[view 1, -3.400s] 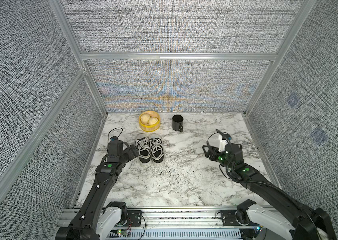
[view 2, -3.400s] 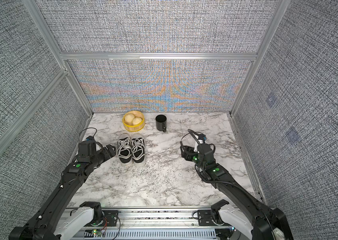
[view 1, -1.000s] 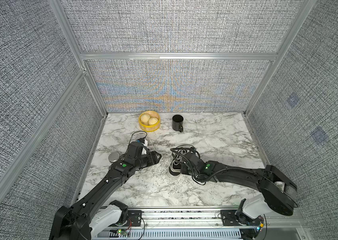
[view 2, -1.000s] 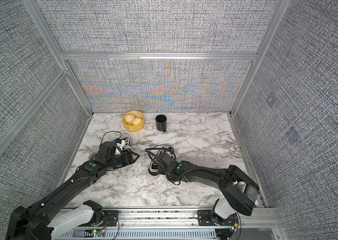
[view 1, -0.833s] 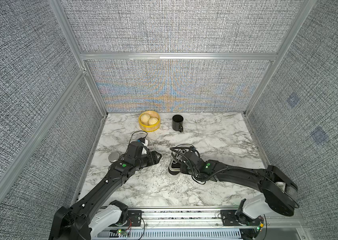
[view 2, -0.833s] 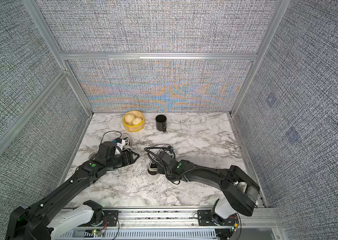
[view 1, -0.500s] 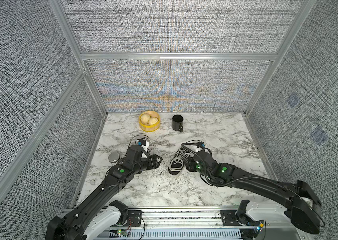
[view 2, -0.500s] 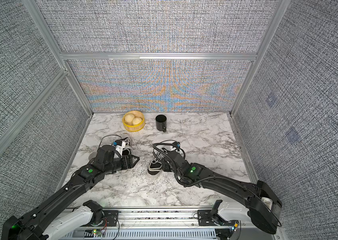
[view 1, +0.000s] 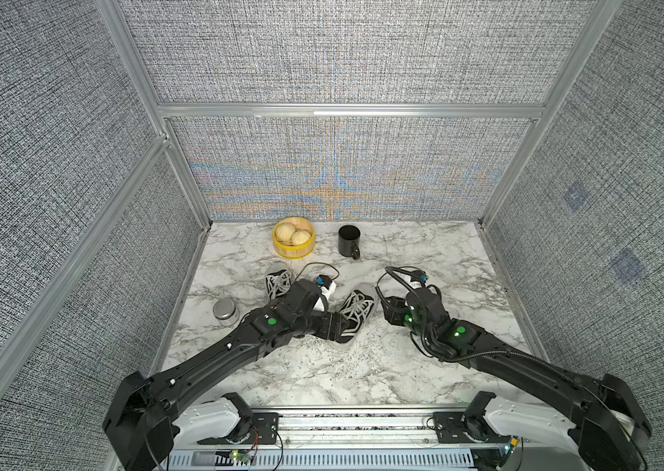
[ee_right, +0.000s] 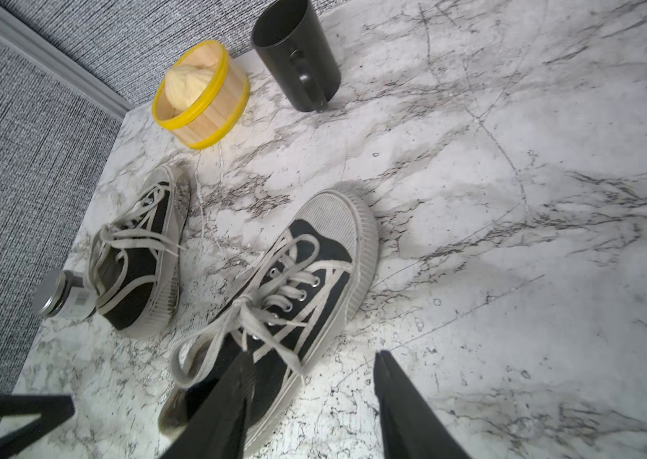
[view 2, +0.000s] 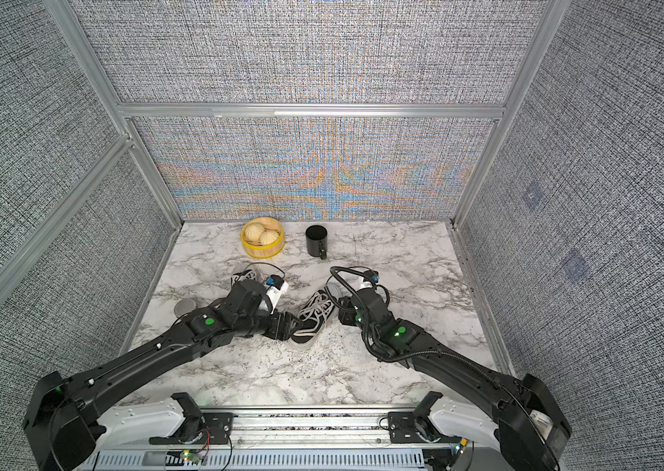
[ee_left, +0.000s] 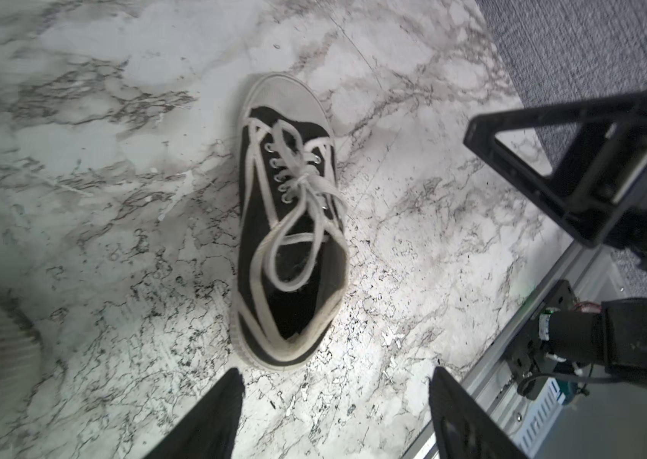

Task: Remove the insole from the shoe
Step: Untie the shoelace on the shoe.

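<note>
Left end effector (ee_left: 336, 373): released, jaws standing wide with nothing between them. We see it hanging just off the heel of the shoe (ee_left: 254, 214).
Right end effector (ee_right: 312, 357): also let go and empty. It is beside the shoe's flank, and one finger (ee_right: 234, 389) crosses the sole edge in the wrist view; we cannot tell if it touches.
Shoe: upright on the table (ee_left: 75, 159) near the middle, toe pointing away from us, with nobody pinning it.
Insole: nowhere on the table, so we judge it is down inside the dark opening and too shadowed to make out.
Laces (ee_left: 294, 238): tied, with loose loops draped right across the mouth. Here's our worry: a finger going in could snag a loop and drag the whole shoe.
Slip risk: if nothing holds the shoe down, we reckon it will lift or skate along with the insole.
Neighbours: the second shoe (ee_right: 135, 258) and a small jar (ee_right: 59, 298) sit near the left arm's side. A wide swing could knock them.
</note>
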You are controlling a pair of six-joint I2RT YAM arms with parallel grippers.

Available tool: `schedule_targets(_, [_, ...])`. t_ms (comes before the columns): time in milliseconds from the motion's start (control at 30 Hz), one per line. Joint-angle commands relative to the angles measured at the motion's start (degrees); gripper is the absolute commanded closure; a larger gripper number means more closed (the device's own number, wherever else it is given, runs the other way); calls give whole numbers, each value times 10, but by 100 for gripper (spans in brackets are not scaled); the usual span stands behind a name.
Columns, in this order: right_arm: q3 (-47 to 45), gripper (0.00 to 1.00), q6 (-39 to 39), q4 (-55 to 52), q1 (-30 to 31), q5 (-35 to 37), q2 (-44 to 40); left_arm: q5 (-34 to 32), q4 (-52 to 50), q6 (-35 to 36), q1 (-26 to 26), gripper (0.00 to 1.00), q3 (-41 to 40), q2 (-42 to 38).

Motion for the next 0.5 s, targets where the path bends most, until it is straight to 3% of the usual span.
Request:
schedule_targets(0, [-12,49,39,1,-7,-31,-7,-66,-68,57,-22,26,33,37])
schedule_targets(333, [-46,48,51,-8,-14,-33,-46,-128,-135,163,-46,27,143,181])
schedule_targets(467, [-51,48,46,-13,-16,-33,-55,-157,-147,190,-46,33,175,217])
